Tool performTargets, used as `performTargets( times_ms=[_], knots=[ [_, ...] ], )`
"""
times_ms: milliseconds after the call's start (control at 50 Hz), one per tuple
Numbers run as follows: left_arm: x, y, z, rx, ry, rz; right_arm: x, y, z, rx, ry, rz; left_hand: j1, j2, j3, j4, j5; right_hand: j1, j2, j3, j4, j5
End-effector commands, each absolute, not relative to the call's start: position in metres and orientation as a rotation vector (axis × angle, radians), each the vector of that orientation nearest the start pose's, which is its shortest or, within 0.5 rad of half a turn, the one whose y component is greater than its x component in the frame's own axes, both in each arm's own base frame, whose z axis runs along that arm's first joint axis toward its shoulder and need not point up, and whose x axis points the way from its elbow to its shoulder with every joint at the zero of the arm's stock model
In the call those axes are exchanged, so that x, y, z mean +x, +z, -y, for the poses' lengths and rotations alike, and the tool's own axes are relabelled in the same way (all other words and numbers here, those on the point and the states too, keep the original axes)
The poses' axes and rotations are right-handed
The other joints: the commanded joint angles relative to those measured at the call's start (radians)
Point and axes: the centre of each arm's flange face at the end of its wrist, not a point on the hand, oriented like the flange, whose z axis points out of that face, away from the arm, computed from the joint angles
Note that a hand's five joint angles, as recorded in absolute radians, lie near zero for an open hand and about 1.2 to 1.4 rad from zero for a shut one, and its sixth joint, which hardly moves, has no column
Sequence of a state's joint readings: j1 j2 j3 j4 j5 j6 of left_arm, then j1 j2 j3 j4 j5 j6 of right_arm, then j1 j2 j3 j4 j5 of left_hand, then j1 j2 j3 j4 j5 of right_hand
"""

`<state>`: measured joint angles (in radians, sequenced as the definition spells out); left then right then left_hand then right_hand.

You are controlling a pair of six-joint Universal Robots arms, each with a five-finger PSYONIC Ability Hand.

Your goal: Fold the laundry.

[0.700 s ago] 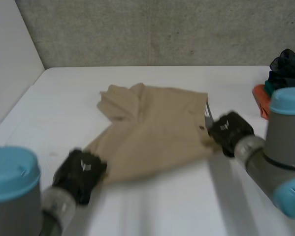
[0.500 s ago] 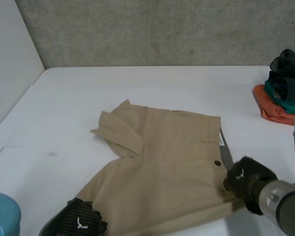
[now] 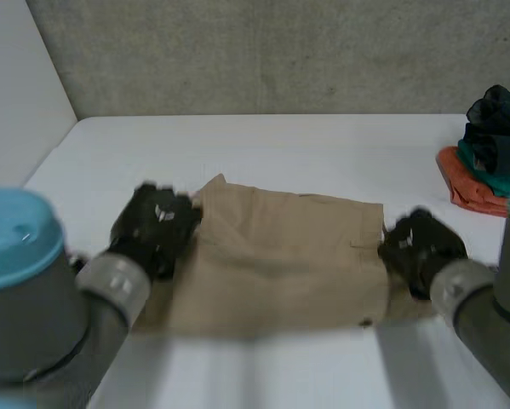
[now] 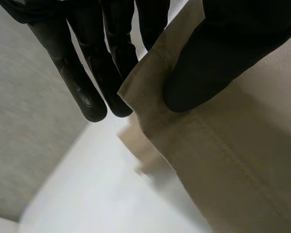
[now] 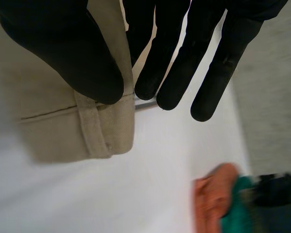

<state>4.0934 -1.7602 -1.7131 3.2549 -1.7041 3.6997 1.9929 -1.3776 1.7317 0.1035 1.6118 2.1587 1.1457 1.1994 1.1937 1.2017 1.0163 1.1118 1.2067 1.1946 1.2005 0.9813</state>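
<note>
Tan shorts (image 3: 280, 264) lie in the middle of the white table (image 3: 263, 145), doubled over into a low band. My left hand (image 3: 157, 226) is at their left end; in the left wrist view the thumb (image 4: 208, 63) presses a hemmed corner of the shorts (image 4: 232, 160) against the fingers (image 4: 87, 82) behind it. At the right end, my right hand (image 3: 421, 247) holds the waistband. There the thumb (image 5: 72, 53) pinches the shorts (image 5: 62, 126) just above a belt loop, with the fingers (image 5: 179, 58) on the other side.
A pile of clothes (image 3: 491, 153), orange, teal and dark, sits at the table's far right edge; it also lies beyond my right hand's fingertips as the clothes pile (image 5: 228, 201). A grey wall runs behind the table and a white panel stands at the left.
Both hands have carried the shorts' near edge up and away from me, over the rest of the cloth. The shorts went from spread flat to doubled over.
</note>
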Motion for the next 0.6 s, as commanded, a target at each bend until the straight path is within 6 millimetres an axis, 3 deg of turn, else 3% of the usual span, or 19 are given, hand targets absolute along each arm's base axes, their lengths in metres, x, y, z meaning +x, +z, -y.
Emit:
performTargets(
  times_ms=[20,140,240,260,280,300,320,400,440,500,600],
  knots=[
    [-0.321,0.209,0.28,1.056,-2.147,-1.848,0.265,0.197,0.28,-1.729,-2.116,-2.204,0.251,0.197,0.203,0.195,0.205,0.284,0.19,0.202,0.196,0.24],
    [-0.352,0.197,0.347,0.991,-2.235,-1.61,0.292,0.171,0.337,-1.653,-2.263,-2.159,0.251,0.197,0.203,0.195,0.205,0.284,0.19,0.202,0.196,0.24],
    [-0.365,0.179,0.38,0.945,-2.271,-1.536,0.308,0.154,0.375,-1.549,-2.462,-2.055,0.213,0.159,0.165,0.157,0.168,0.284,0.19,0.202,0.196,0.24],
    [-0.366,0.176,0.382,0.945,-2.271,-1.533,0.312,0.152,0.384,-1.498,-2.542,-2.008,-0.023,-0.076,-0.071,-0.079,-0.068,0.163,0.069,0.081,0.075,0.119],
    [-0.368,0.172,0.386,0.939,-2.27,-1.527,0.313,0.151,0.387,-1.473,-2.575,-1.996,-0.856,-0.91,-0.904,-0.912,-0.901,-0.187,-0.281,-0.269,-0.275,-0.231],
    [-0.369,0.169,0.386,0.942,-2.263,-1.529,0.314,0.151,0.389,-1.453,-2.602,-1.98,-0.971,-1.025,-1.019,-1.027,-1.016,-0.539,-0.634,-0.622,-0.628,-0.583],
    [-0.369,0.167,0.387,0.944,-2.26,-1.532,0.315,0.15,0.391,-1.427,-2.64,-1.966,-0.895,-0.949,-0.943,-0.951,-0.941,-0.937,-1.032,-1.02,-1.026,-0.981],
    [-0.373,0.171,0.375,0.963,-2.266,-1.544,0.312,0.153,0.387,-1.383,-2.615,-1.996,-0.971,-1.025,-1.019,-1.027,-1.016,-0.937,-1.032,-1.02,-1.026,-0.981],
    [-0.374,0.184,0.363,0.967,-2.284,-1.541,0.306,0.153,0.383,-1.356,-2.561,-2.034,-0.971,-1.025,-1.019,-1.027,-1.016,-0.937,-1.032,-1.02,-1.026,-0.981],
    [-0.367,0.193,0.352,0.979,-2.273,-1.557,0.296,0.168,0.369,-1.277,-2.448,-2.105,-0.971,-1.025,-1.019,-1.027,-1.016,-0.937,-1.032,-1.02,-1.026,-0.981],
    [-0.354,0.184,0.332,1.029,-2.207,-1.64,0.267,0.188,0.346,-1.141,-2.177,-2.29,-0.971,-1.025,-1.019,-1.027,-1.016,-0.937,-1.032,-1.02,-1.026,-0.981]
  ],
)
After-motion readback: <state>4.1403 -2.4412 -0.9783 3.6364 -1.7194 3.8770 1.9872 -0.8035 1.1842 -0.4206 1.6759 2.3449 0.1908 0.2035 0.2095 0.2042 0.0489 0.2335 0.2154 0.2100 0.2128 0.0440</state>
